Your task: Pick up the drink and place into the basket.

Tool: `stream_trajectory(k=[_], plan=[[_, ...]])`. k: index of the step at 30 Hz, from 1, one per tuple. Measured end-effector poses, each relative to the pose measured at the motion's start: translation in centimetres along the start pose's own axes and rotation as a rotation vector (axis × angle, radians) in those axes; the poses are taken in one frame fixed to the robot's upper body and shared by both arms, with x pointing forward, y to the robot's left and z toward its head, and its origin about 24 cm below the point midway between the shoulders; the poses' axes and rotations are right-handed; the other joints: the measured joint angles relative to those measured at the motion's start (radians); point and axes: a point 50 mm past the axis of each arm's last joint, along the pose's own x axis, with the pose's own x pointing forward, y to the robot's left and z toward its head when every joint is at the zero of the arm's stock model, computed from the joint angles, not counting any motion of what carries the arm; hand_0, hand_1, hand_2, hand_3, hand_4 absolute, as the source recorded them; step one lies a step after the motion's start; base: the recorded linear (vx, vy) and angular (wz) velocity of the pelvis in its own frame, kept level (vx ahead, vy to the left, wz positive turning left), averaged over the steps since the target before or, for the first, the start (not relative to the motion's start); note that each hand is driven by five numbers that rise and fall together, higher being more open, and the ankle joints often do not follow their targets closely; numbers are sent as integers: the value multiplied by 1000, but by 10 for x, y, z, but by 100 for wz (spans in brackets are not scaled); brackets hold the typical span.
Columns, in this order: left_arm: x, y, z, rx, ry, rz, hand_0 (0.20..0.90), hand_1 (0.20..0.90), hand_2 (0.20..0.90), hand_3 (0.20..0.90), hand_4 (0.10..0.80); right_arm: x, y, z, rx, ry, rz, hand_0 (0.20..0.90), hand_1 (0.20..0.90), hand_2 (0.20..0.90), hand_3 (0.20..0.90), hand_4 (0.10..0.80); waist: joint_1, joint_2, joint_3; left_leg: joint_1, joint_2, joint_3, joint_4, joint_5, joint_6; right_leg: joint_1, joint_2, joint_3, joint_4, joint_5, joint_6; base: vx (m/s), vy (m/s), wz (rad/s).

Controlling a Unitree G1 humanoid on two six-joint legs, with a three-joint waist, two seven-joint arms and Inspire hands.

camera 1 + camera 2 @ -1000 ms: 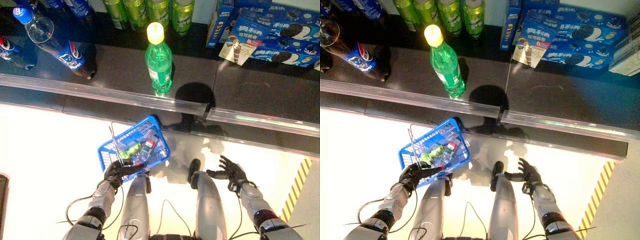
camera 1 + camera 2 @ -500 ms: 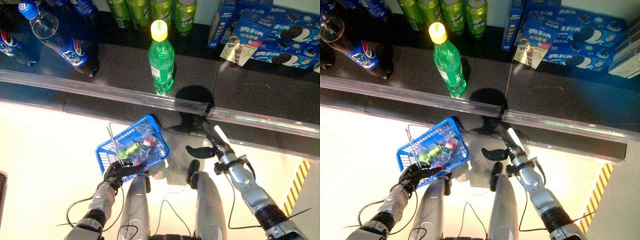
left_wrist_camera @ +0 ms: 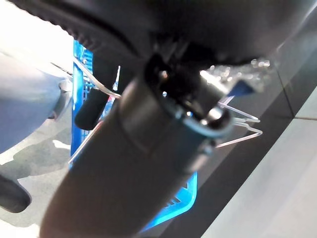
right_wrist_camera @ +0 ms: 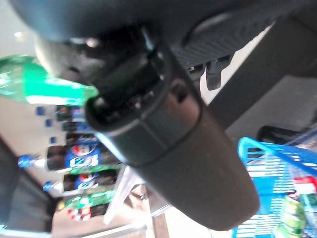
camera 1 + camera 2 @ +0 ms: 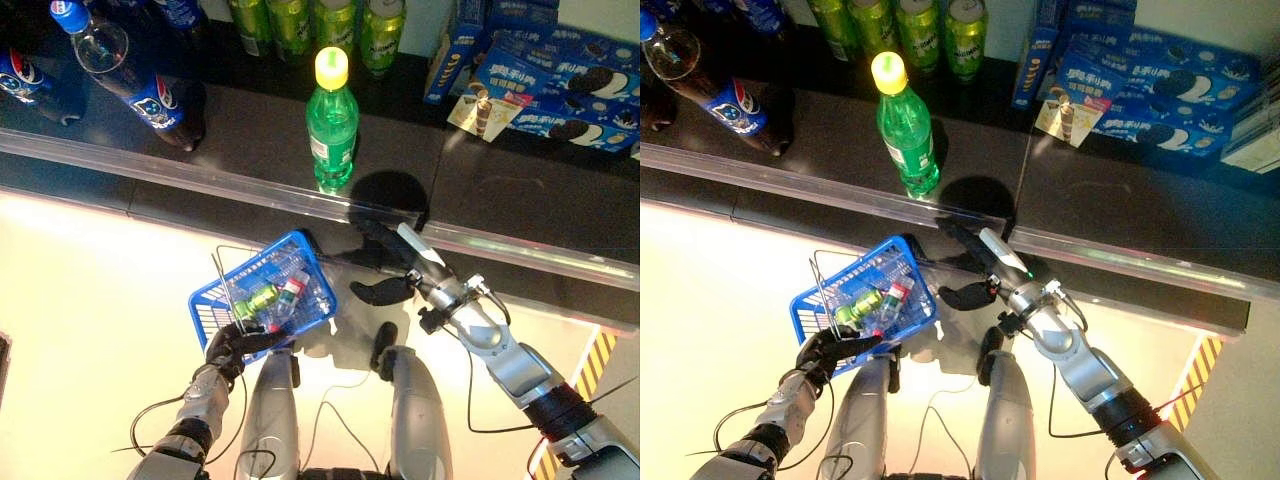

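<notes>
Green drink bottle (image 5: 332, 125) with a yellow cap stands upright on the dark counter (image 5: 500, 200), just behind the clear rail (image 5: 200, 180) along its front edge, held by neither hand. Below that rail the right hand (image 5: 395, 262) is stretched toward the counter edge, its fingers (image 5: 965, 238) straight and spread, the thumb held off to the side and a white cover showing along the hand; it touches nothing that can be made out. The left hand (image 5: 232, 345) is low in the head views, with fingers curled round the wire handles of the blue basket (image 5: 212, 315), which hangs tilted and carries a few small bottles (image 5: 268, 298) lying inside. The left wrist view also shows the wire handles (image 3: 237, 124) of the basket folded out past the blue mesh, with dark fingers reaching over its rim. The right wrist view shows the green bottle beyond that hand, the cola bottles (image 4: 74, 158) farther along the counter, and a corner of the basket with a bottle in it. The head views show the row of green cans (image 5: 320, 22) at the back, the dark cola bottles at the left end and the blue biscuit boxes (image 5: 560, 85) at the right.
</notes>
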Motion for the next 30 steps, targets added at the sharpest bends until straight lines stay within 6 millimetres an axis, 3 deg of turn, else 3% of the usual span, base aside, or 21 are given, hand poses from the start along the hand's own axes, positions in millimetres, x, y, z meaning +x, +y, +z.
stream_trajectory(k=[10,30], plan=[[0,0,0,2,1,0,300,300,300,200,100,2,-1,10,33,-45,-2,900,900,900,900,800,4,0,1,4,1,-5,0,1,-1,9,0,-12,-1,0,-1,38,2,1],[-3,0,-9,3,27,1,300,300,300,200,100,5,-36,20,175,-119,-326,900,900,900,900,800,6,3,13,65,0,1,-36,13,-1,59,-5,-13,-17,0,-1,18,17,0]])
